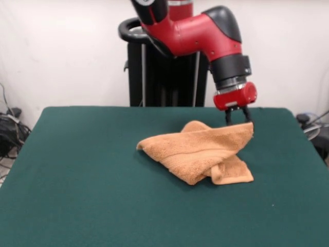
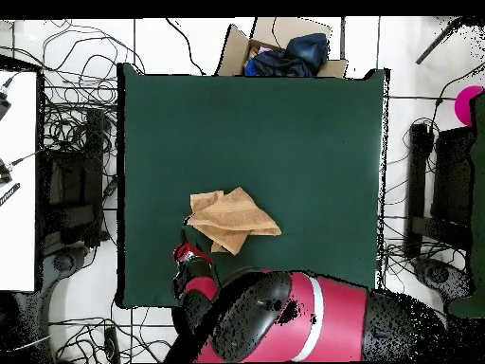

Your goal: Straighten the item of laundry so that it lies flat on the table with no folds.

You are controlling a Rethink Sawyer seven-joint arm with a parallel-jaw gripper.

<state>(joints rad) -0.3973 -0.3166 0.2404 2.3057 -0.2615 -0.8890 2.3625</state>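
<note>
Front view, left to right. I see cables (image 1: 9, 126) on the floor off the left edge of the table (image 1: 77, 170); the green top on that side is bare. Near the middle, slightly right, lies the towel (image 1: 193, 154), orange-tan and crumpled, not flat: one layer is folded over another, with a woven band running across the upper layer and a lower flap sticking out at its right front. Its upper right corner is raised off the cloth below and sits at the tips of the gripper (image 1: 238, 119). I read the two dark fingers (image 1: 228, 116) as spread open at that corner. The red and black arm (image 1: 205, 31) comes down to it from above.

Overhead view, left to right. The towel (image 2: 233, 219) lies on the table (image 2: 284, 123) left of centre, towards the base side, well inside every edge. The gripper (image 2: 189, 254) is at the towel's lower left corner. Beyond the far edge sits an open cardboard box (image 2: 248, 47) holding dark blue cloth (image 2: 289, 55).
</note>
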